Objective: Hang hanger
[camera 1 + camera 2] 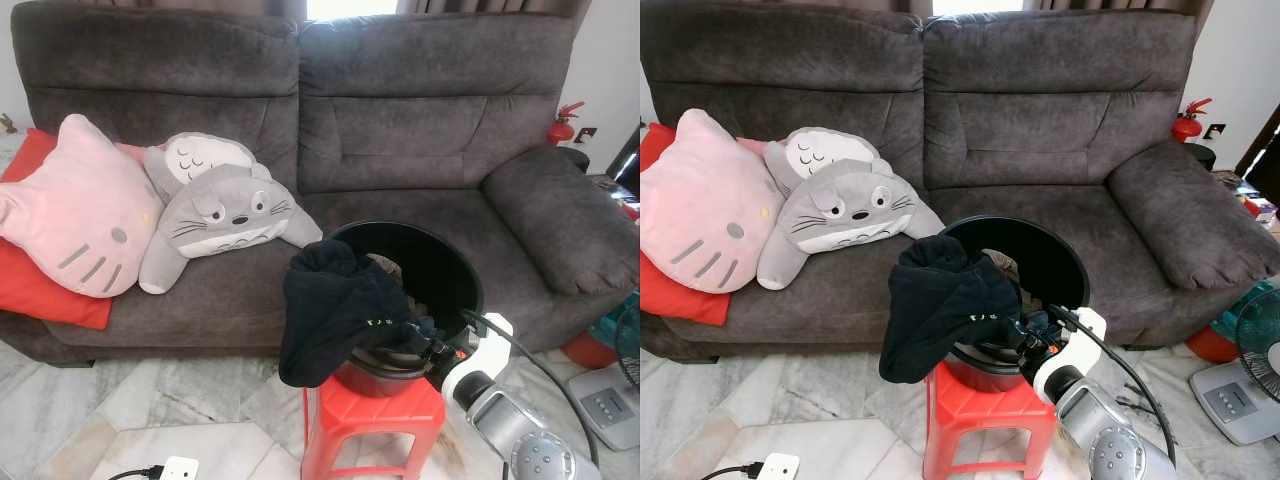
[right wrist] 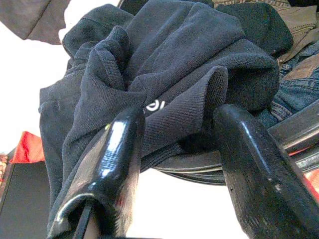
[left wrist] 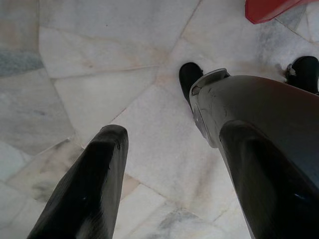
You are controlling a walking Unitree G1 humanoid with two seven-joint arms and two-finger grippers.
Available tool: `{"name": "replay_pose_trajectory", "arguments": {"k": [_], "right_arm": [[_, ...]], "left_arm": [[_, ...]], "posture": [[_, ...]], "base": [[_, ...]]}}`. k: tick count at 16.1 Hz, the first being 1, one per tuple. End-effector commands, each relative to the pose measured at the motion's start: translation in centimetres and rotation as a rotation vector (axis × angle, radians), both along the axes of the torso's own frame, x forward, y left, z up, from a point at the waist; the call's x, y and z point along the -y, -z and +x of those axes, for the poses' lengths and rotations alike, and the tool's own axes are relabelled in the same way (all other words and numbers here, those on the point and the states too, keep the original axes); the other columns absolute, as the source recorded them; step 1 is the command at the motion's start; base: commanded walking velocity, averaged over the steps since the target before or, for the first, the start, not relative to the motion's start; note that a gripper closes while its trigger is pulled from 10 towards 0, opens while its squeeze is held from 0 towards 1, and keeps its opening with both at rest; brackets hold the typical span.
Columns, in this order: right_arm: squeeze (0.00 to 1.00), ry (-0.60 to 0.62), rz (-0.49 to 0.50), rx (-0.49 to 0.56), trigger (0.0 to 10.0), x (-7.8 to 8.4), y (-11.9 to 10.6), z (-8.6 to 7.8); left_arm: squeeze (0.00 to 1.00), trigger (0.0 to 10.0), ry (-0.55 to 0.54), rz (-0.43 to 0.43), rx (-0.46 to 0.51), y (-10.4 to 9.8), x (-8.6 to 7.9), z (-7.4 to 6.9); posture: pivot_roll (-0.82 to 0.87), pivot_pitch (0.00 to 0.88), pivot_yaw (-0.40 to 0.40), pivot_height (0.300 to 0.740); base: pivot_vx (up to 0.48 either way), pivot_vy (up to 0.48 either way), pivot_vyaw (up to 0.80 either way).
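One dark garment (image 1: 335, 310) hangs over the near-left rim of a black bucket (image 1: 440, 262), which stands on a red stool (image 1: 370, 420) in front of a grey sofa (image 1: 420, 130). No hanger can be made out; more clothes (image 2: 294, 74) lie inside the bucket. The right gripper (image 2: 174, 149) is at the bucket's near rim, its two fingers (image 2: 112, 164) spread apart with a fold of the garment between them, not clamped. The left gripper (image 3: 169, 184) hangs over the marble floor (image 3: 99, 74), fingers apart and holding nothing. Two plush toys (image 1: 215, 210) and a pink cushion (image 1: 75, 205) lie on the sofa's left.
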State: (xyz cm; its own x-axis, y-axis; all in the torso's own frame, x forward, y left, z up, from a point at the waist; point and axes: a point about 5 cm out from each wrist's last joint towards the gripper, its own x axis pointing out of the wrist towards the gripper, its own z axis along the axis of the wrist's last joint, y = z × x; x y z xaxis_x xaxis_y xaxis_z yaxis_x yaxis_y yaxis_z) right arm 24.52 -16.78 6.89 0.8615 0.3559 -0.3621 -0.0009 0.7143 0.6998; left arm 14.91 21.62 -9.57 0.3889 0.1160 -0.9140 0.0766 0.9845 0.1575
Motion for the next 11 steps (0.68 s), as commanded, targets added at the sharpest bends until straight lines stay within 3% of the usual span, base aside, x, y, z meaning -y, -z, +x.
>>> {"name": "replay_pose_trajectory", "arguments": {"k": [1, 5, 11], "right_arm": [[0.0, 0.003, 0.017, 0.006, 10.0, 0.1, -0.3, 0.4], [0.0, 0.01, 0.0, -0.028, 10.0, 0.4, 0.3, 0.2], [0.0, 0.027, 0.014, -0.036, 10.0, 0.7, 0.4, 1.3]], "left_arm": [[0.0, 10.0, 0.012, 0.004, -0.013, 0.1, 0.2, -0.2], [0.0, 10.0, 0.019, 0.003, -0.013, 0.1, 0.4, -0.2], [0.0, 10.0, 0.018, 0.0, -0.011, 0.2, 0.6, -0.2]], "posture": [[-0.17, 0.0, -0.033, 0.74], [-0.17, 0.0, -0.031, 0.74], [-0.16, 0.0, -0.036, 0.74]], "base": [[0.0, 0.0, 0.0], [0.0, 0.0, 0.0], [0.0, 0.0, 0.0]]}}
